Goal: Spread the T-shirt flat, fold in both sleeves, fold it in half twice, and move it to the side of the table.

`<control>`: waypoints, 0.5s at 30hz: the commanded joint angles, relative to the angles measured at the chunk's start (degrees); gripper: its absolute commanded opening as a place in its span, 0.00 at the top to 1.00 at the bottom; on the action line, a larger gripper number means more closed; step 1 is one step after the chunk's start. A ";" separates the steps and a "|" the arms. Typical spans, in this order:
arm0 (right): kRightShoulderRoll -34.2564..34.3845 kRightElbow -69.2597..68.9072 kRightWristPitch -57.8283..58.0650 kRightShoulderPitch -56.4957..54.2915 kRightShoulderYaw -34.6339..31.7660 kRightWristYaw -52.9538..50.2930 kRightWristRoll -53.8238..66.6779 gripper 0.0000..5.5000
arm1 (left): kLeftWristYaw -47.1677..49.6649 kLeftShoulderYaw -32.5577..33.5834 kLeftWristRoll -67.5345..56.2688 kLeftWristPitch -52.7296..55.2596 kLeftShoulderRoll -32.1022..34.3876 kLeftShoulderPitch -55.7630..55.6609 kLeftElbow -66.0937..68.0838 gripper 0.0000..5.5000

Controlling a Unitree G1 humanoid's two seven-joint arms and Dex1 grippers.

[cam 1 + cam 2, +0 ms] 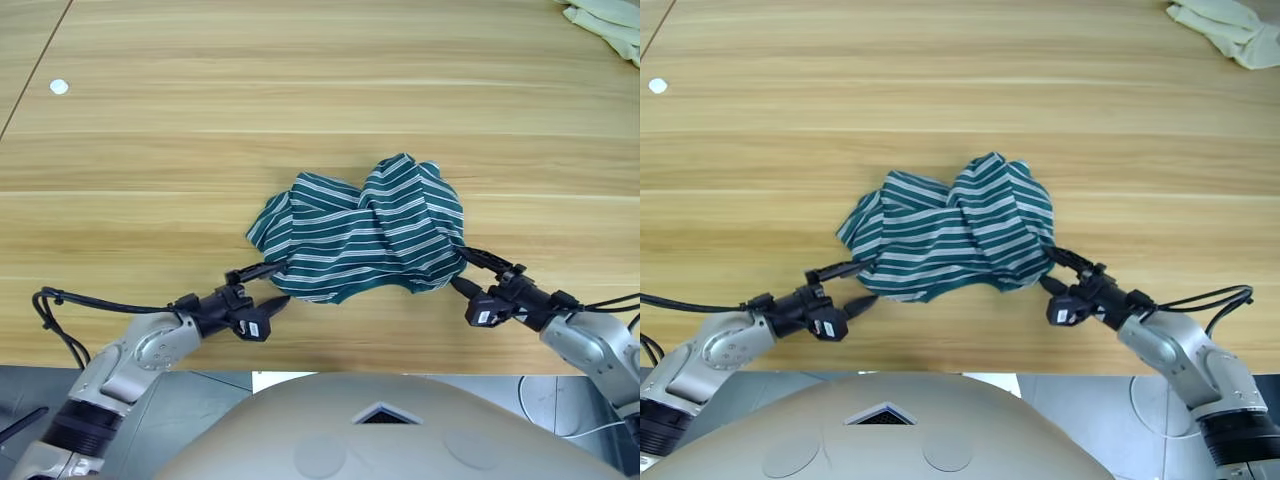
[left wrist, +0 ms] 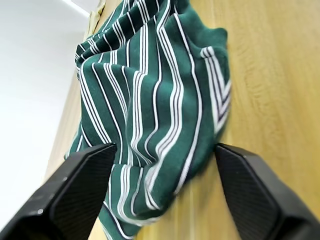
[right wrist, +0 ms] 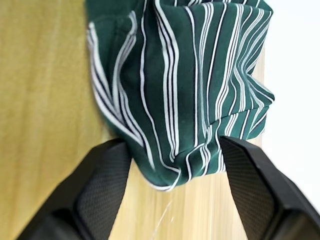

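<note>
Green white-striped T-shirt [image 1: 365, 235] lies crumpled in a heap on the wooden table [image 1: 300, 80], middle of the near half, not spread. Left gripper [image 1: 270, 285] is at the shirt's near-left edge, fingers [image 2: 80, 190] apart with a cloth fold hanging between them. Right gripper [image 1: 468, 270] is at the near-right edge, its fingers [image 3: 100, 195] also apart and straddling a bunched hem that touches both pads. A pale cloth [image 1: 605, 25] sits at the far right corner, well apart.
</note>
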 commanded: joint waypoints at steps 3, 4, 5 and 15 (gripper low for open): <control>0.81 4.05 2.38 1.57 5.82 2.65 -5.35 0.43 | -0.79 -3.98 7.50 4.65 -0.08 -0.43 7.68 0.34; 0.65 4.10 2.52 1.70 5.86 2.38 -5.38 0.46 | -0.53 -4.10 7.76 4.80 0.05 -0.62 8.00 0.34; 0.49 4.11 2.70 1.95 5.83 2.13 -5.29 0.48 | -0.39 -4.24 7.98 4.90 0.34 -0.79 8.38 0.34; -1.43 4.30 3.97 3.57 3.38 0.33 -3.76 0.87 | -0.38 -4.79 6.66 3.73 2.73 0.43 8.73 0.64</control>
